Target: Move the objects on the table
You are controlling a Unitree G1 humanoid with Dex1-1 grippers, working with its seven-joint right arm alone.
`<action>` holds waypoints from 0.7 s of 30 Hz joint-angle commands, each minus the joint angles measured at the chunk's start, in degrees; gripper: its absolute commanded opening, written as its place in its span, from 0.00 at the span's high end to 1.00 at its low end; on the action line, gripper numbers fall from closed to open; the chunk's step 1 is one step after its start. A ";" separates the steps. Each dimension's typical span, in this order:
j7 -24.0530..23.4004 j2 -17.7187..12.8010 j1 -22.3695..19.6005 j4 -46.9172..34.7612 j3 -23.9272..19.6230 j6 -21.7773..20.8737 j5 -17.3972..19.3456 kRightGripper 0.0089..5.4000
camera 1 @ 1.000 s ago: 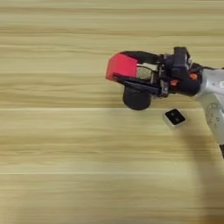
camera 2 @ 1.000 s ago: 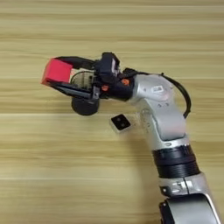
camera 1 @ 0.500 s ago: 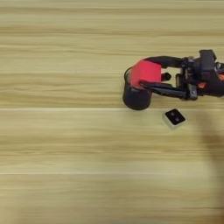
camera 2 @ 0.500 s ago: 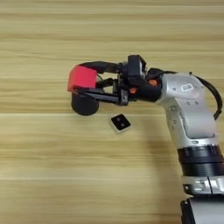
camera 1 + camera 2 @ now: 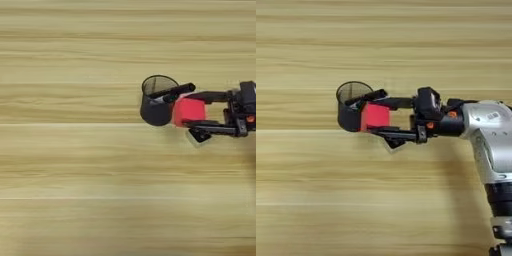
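While clamping the red cube [image 5: 375, 116], the end effector [image 5: 372, 116] is retreating rightward, now beside the pen cup [image 5: 349, 111]; carry continuing.

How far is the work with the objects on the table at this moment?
Nothing shows as set down at a new place. In hand: the right gripper is shut on the red cube, just right of the black mesh cup. Left: releasing the cube; the white cube lies mostly hidden under the fingers.
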 commanded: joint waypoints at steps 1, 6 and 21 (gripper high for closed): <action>-2.40 -1.93 -2.76 2.00 0.39 -3.16 -3.16 0.57; -3.59 -0.31 -3.20 9.02 3.76 -7.13 -8.52 0.57; -6.58 4.71 -7.79 25.26 7.53 -14.38 -14.81 0.57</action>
